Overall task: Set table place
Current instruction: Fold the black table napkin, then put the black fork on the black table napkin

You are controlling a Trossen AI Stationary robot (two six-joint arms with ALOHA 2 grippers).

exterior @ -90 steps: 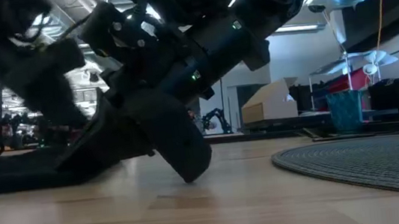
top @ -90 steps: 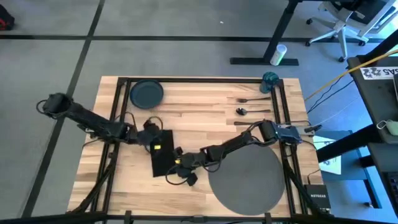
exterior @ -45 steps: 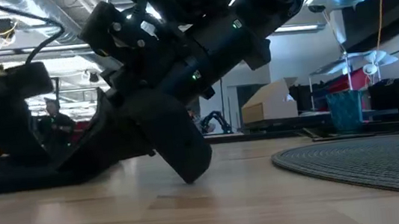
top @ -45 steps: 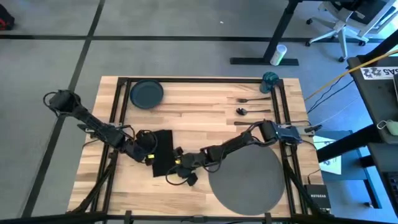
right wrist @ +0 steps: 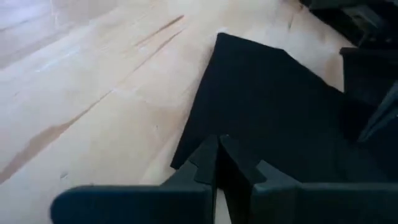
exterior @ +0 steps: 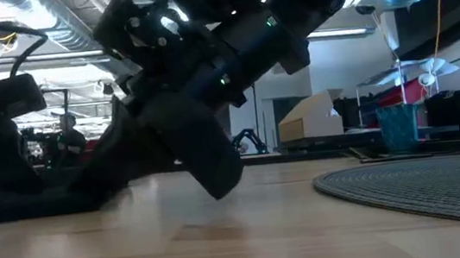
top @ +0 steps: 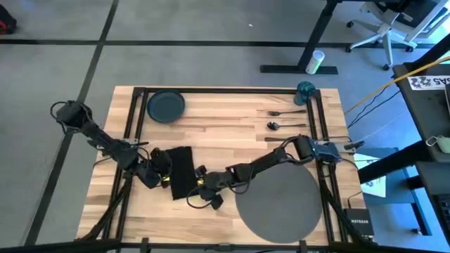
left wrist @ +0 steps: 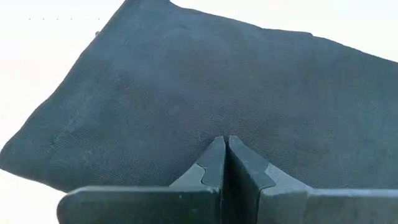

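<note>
Black napkin (top: 181, 170) flat on table (top: 232, 137), left of centre, between the two arms. Left gripper (left wrist: 224, 148) at napkin's left edge, fingers pressed together on the cloth edge; fabric fills the left wrist view. Right gripper (right wrist: 218, 147) at napkin's lower right corner, fingers likewise closed tight, over that corner; corner seen lying flat on the wood in low view. Grey placemat (top: 278, 204) at lower right of table, bare, well apart from napkin. Dark blue-grey plate (top: 166, 106) at upper left corner. Fork (top: 280, 112), spoon (top: 281, 125) and knife (top: 285, 138) lined up at upper right, apart from placemat. Teal cup (top: 305, 91) at upper right corner, just beyond the fork
</note>
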